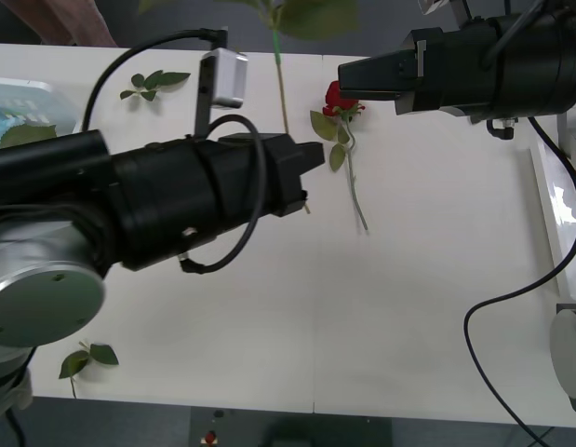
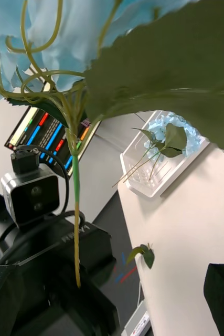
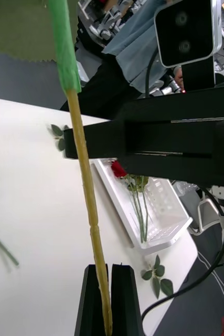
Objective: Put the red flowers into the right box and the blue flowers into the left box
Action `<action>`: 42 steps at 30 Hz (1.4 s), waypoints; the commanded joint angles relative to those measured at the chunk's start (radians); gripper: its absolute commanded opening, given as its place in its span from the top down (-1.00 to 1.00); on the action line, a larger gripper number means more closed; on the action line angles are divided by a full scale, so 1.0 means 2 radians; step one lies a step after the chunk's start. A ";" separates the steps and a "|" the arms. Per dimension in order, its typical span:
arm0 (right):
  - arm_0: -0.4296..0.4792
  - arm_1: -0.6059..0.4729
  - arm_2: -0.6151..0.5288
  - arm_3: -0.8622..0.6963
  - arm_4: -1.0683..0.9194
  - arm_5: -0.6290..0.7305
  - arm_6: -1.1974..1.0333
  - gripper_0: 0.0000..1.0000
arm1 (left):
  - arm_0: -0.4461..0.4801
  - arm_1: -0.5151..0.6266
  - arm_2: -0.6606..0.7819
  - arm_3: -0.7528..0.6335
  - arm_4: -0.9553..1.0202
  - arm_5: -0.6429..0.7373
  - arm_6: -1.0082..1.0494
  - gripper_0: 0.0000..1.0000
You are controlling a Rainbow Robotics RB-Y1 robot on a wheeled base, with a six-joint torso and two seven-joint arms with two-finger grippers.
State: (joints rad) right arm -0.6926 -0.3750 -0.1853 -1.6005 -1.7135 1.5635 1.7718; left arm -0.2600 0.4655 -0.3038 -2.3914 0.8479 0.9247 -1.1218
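Left arm, bulk of it lowest and closest in the front view, reaching in from left of the lying rose (image 1: 337, 97)

- Left box (image 1: 18, 93): far left of the rose at the table edge, blue heads and leaves already inside
- Leaf sprigs (image 1: 153, 82): loose on the table between the left box and the rose; not task items
- Left gripper (image 3: 109, 270): just left of the rose, fingers pressed together on the bare lower stem of a blue flower (image 2: 64, 31)
- Blue flower: long axis upright, stem rising from the pinch, head and big leaf high above the table, clear of the rose
- Rose: flat on the table (image 1: 408, 307), red head at the far end, stem running toward the robot
- Right gripper (image 1: 348, 76): just above and right of the rose's head, nearer to it than the left; its fingers are spread wide
- Right box (image 3: 167, 231): far right of the rose, red roses lying inside

Judgement: the held flower's tray lies well left of the rose, on the holding arm's own side, so a leftward carry looks unobstructed. White tabletop is otherwise open; a screen with coloured bars and a seated person sit beyond it
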 commanded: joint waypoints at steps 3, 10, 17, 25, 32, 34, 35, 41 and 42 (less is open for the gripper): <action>-0.014 0.005 -0.004 -0.010 -0.005 -0.001 -0.012 -1.00 | 0.055 0.066 0.108 -0.091 0.059 0.083 0.024 1.00; -0.010 0.005 -0.024 -0.018 0.006 0.003 -0.014 -1.00 | 0.112 0.120 0.269 -0.113 0.141 0.171 0.029 1.00; -0.010 -0.012 -0.050 -0.032 0.087 0.039 -0.018 -1.00 | 0.158 0.174 0.402 -0.092 0.199 0.227 0.023 1.00; -0.010 -0.040 -0.048 -0.032 0.182 0.068 -0.026 -1.00 | 0.231 0.241 0.469 -0.005 0.200 0.228 -0.001 1.00; -0.017 -0.051 -0.022 -0.031 0.266 0.071 -0.036 -1.00 | 0.273 0.257 0.479 0.090 0.193 0.216 -0.072 1.00; -0.020 -0.053 -0.012 -0.032 0.292 0.070 -0.040 -1.00 | 0.277 0.257 0.475 0.118 0.191 0.212 -0.092 1.00; -0.021 -0.053 -0.007 -0.031 0.303 0.070 -0.041 -1.00 | 0.278 0.257 0.471 0.130 0.190 0.210 -0.103 1.00; -0.027 -0.055 0.037 -0.032 0.380 0.054 -0.052 -1.00 | 0.277 0.259 0.439 0.215 0.184 0.175 -0.173 1.00; -0.028 -0.056 0.045 -0.031 0.389 0.049 -0.055 -1.00 | 0.277 0.259 0.433 0.225 0.183 0.167 -0.182 1.00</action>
State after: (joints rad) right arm -0.6989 -0.4516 -0.1207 -1.6318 -0.9646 1.6830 1.7019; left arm 0.2912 0.9655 0.5808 -1.9754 1.2245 1.2918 -1.4221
